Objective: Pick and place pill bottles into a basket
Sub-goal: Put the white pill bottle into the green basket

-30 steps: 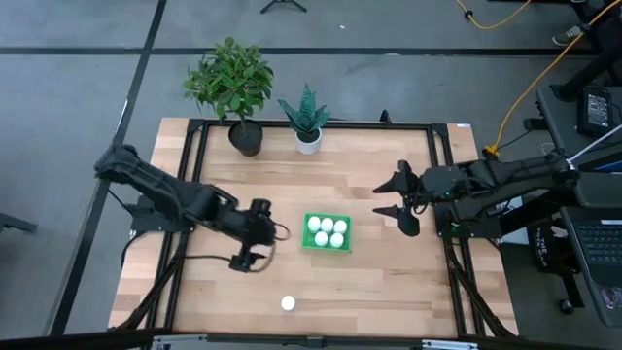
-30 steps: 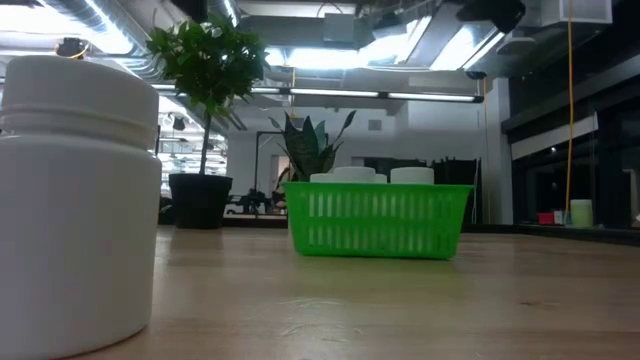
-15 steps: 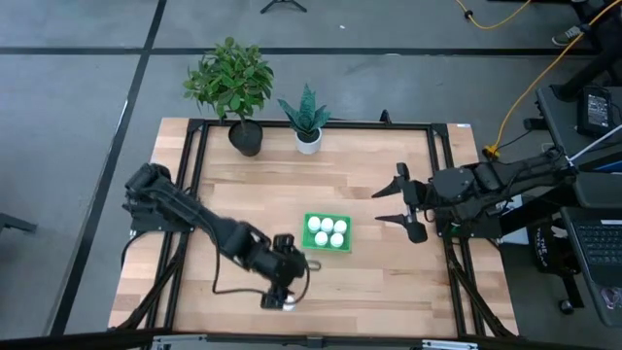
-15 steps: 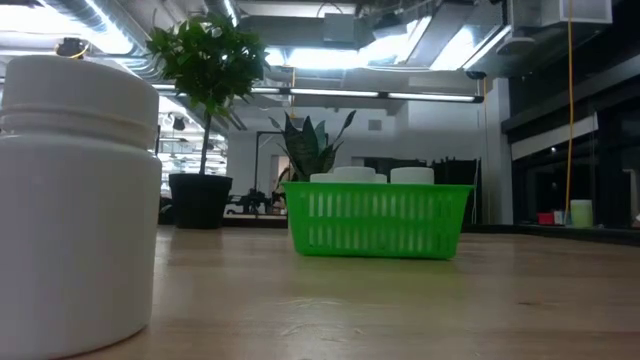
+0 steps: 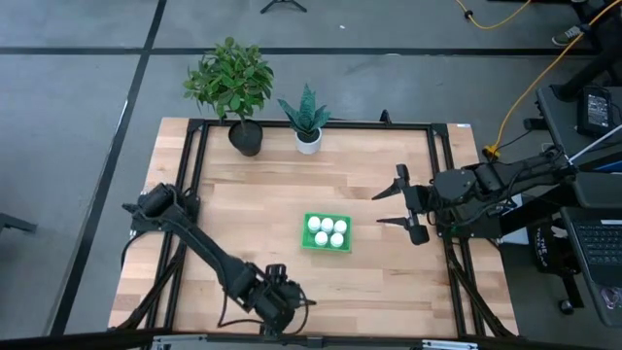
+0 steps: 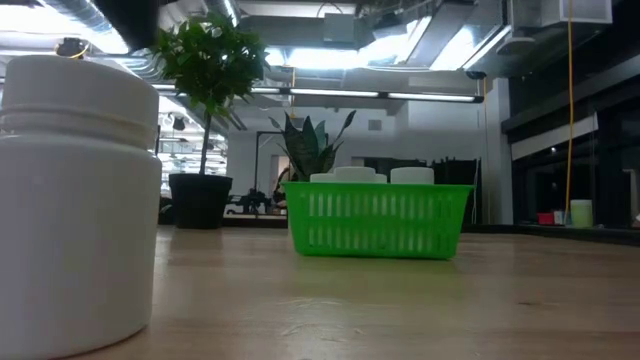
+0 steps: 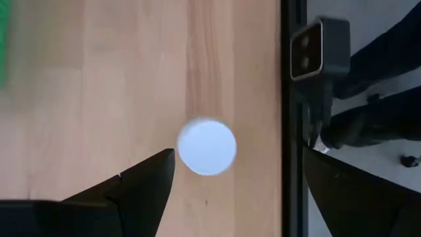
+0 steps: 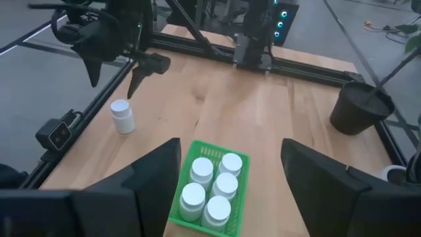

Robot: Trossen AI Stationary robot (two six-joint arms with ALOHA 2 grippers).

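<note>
One white pill bottle [image 7: 207,146] stands upright on its base on the table near the front edge; it also shows in the right wrist view [image 8: 122,116] and large in the low view [image 6: 75,200]. My left gripper [image 7: 239,153] hovers open above it, fingers pointing down, one on either side of the cap, apart from it. In the high view my left gripper [image 5: 282,309] hides the bottle. The green basket [image 5: 327,247] sits mid-table with several white bottles [image 8: 210,191] standing in it. My right gripper [image 5: 394,207] is open and empty, to the right of the basket.
A black pot with a leafy plant [image 5: 245,136] and a white pot with a spiky plant [image 5: 308,141] stand at the table's far edge. A black frame rail [image 7: 293,131] runs along the front edge close to the lone bottle.
My left gripper has swept from beside the basket's left side toward the table's near edge and now hangs over the lone bottle, still open. The bottle and the basket have stayed where they were.
</note>
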